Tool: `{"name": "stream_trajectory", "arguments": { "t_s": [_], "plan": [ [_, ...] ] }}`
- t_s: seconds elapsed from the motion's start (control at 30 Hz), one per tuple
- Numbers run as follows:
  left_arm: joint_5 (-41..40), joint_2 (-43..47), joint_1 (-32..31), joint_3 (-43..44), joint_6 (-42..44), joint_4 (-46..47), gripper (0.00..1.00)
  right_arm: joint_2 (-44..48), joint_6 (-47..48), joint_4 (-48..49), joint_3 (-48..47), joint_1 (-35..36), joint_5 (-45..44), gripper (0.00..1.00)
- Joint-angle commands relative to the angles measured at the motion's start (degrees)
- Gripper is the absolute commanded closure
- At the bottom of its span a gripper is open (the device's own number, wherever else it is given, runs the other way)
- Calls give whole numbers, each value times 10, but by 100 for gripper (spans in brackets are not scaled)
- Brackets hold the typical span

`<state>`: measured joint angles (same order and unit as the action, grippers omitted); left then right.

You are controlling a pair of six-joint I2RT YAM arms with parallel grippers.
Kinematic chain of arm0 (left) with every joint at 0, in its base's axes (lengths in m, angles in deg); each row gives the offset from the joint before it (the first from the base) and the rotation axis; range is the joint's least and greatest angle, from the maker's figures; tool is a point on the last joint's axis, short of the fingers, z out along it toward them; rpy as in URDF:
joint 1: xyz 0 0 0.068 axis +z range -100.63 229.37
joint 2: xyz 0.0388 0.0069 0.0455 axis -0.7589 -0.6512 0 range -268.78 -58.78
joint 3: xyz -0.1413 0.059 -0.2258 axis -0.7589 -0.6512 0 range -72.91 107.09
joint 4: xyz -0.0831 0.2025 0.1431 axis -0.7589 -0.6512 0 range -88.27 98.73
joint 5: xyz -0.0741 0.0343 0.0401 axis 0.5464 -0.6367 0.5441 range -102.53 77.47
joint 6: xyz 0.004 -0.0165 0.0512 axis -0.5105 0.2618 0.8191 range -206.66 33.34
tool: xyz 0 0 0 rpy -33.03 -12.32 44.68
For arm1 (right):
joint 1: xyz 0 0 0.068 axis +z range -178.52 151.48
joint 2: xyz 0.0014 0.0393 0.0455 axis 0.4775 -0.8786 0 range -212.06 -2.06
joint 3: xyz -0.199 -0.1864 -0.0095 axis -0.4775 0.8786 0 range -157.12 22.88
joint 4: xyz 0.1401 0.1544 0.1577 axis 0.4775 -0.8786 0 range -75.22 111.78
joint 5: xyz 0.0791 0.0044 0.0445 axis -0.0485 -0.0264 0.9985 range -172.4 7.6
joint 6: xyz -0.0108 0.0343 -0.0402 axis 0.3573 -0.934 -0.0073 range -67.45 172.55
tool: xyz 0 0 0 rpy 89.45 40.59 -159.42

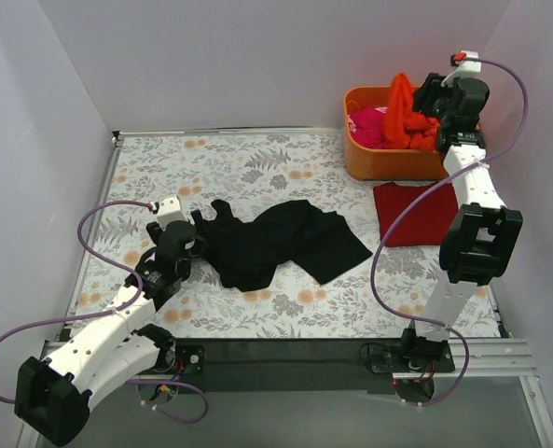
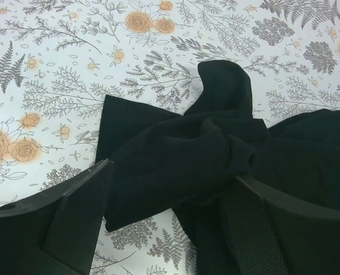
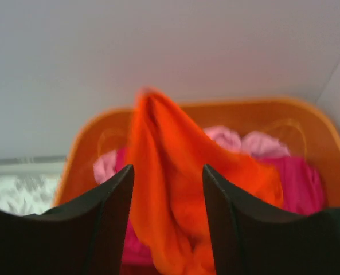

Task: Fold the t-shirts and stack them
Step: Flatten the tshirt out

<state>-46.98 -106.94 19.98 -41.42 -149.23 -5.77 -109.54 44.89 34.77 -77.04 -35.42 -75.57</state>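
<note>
My left pincer is wide open, gripping nothing, the bunched black t-shirt lying between its jaws. My right pincer is parted too, with the orange t-shirt peaking from the far-right tub.

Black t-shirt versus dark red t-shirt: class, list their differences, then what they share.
The black t-shirt lies crumpled and sprawling; the dark red t-shirt lies flat, a neat rectangle. The black t-shirt covers more cloth than the dark red one. Both rest on the floral tablecloth.
</note>
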Motion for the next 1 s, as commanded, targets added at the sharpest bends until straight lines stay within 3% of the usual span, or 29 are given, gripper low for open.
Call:
{"name": "stream_trajectory", "arguments": {
  "t_s": [0.0,0.1,0.3,0.53,0.8,0.97],
  "plan": [
    [9,13,2,4,5,6,30,94,0,-75,110,0,-29,45],
    [18,30,2,5,4,7,30,196,-48,-82,209,-44,-61,44],
    [30,53,2,2,4,7,30,232,-83,-106,274,-89,-66,47],
    [29,67,2,-4,2,7,30,159,-95,-87,226,-106,-73,47],
    [24,53,3,-3,3,6,30,56,-93,-66,154,-102,55,50],
    [22,43,2,-3,4,7,30,25,-61,-61,116,-73,72,51]
  ]
}}
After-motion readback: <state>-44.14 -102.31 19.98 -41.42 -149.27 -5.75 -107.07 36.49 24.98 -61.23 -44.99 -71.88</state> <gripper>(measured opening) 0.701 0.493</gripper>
